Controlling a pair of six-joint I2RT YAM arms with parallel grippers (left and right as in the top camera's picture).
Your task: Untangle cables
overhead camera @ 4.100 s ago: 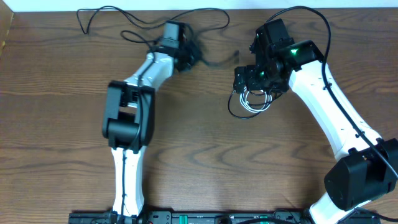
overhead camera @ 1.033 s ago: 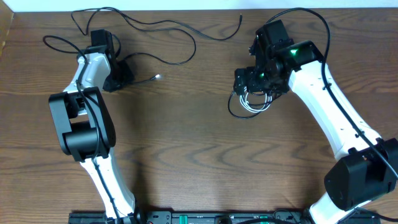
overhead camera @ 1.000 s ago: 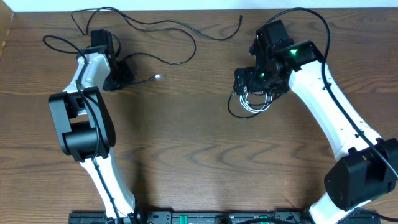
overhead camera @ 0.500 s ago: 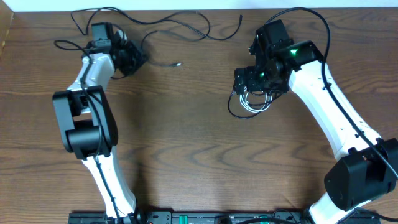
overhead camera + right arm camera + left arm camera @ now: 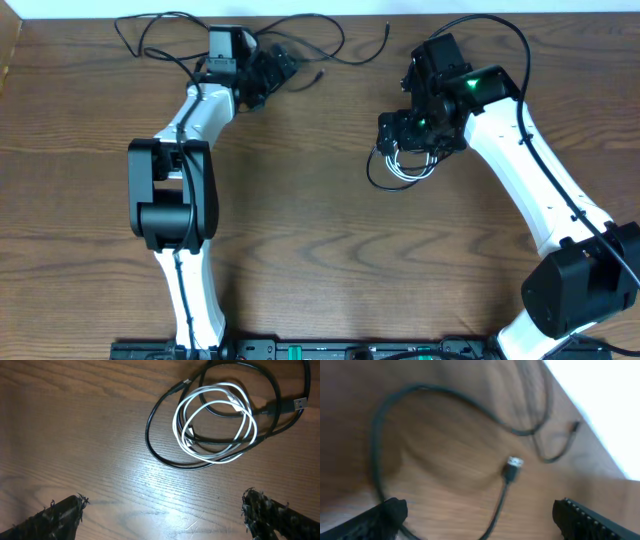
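Along the far edge of the dark brown wood-grain tabletop [image 5: 320, 250], left of the middle, we see the left pincer [image 5: 278, 66] reaching out with its two fingers spread wide and nothing gripped between them. A long thin black cable [image 5: 375, 450] sprawls in loose loops along that same far edge. In the left wrist view it sweeps in a broad arc ahead of the fingers. Its small metal-tipped plug [image 5: 513, 463] lies flat on the wood just ahead of the gap, and the cord trailing from the plug runs back towards the space between the fingertips. That view is blurred, so we cannot tell whether the left-hand finger touches the cord, but the right-hand one does not.

Towards the right half of the tabletop, the right pincer [image 5: 412, 138] hangs with its fingers spread as well, pinching nothing. Just ahead of it a short white cable [image 5: 176, 424] lies coiled in a few rings. It is laid over and threaded with a second black cable [image 5: 148, 435], which circles it in a wider loop. The bundle rests flat on the wood, apart from both fingertips.

Beyond the far edge runs a plain white strip.
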